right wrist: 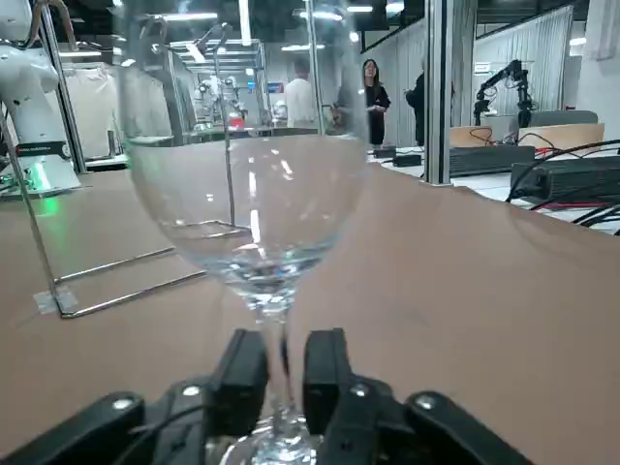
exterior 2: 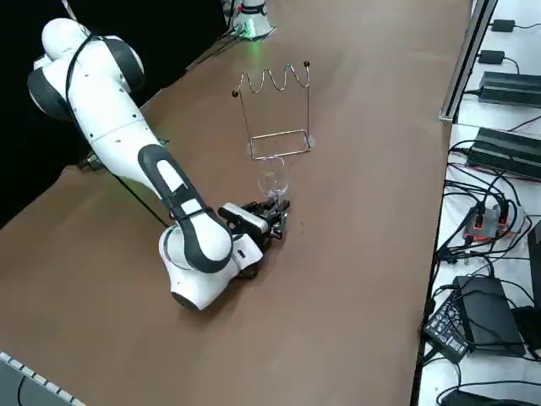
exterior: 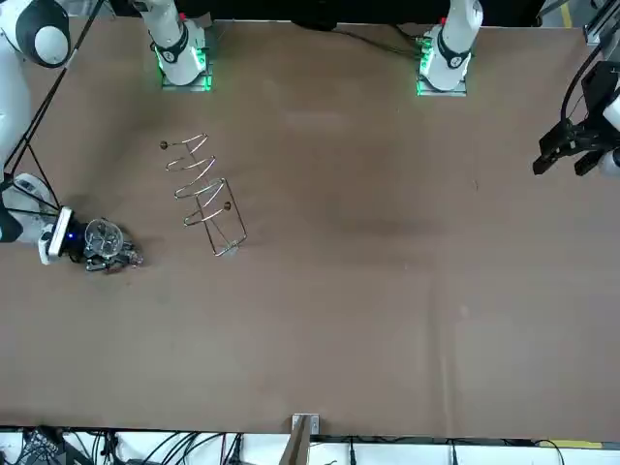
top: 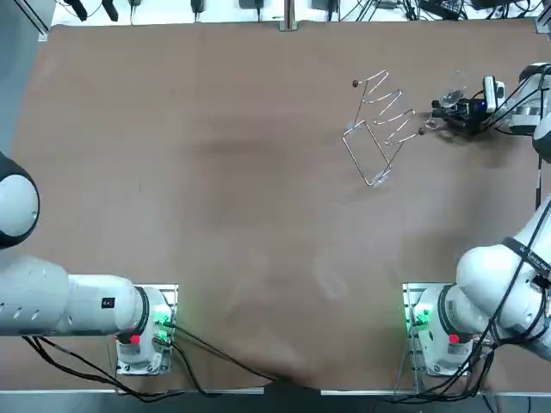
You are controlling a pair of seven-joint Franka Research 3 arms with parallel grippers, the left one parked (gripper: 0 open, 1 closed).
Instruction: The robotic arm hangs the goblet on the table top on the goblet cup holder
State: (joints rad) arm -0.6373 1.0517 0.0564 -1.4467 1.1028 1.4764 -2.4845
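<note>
- The goblet cup holder (top: 379, 129) stands on the brown table (top: 215, 172), far side, right half in the top view.
- The goblet (top: 454, 86) is upright just right of the holder, close but not touching.
- The right gripper (right wrist: 284, 373) lies level, low over the tabletop, with its 2 fingers pinched on the goblet's stem near the foot.
- The right arm (exterior 2: 161, 178) is stretched way out from its base, with the elbow up and the forearm sloping down to a wrist that sits near the table.
</note>
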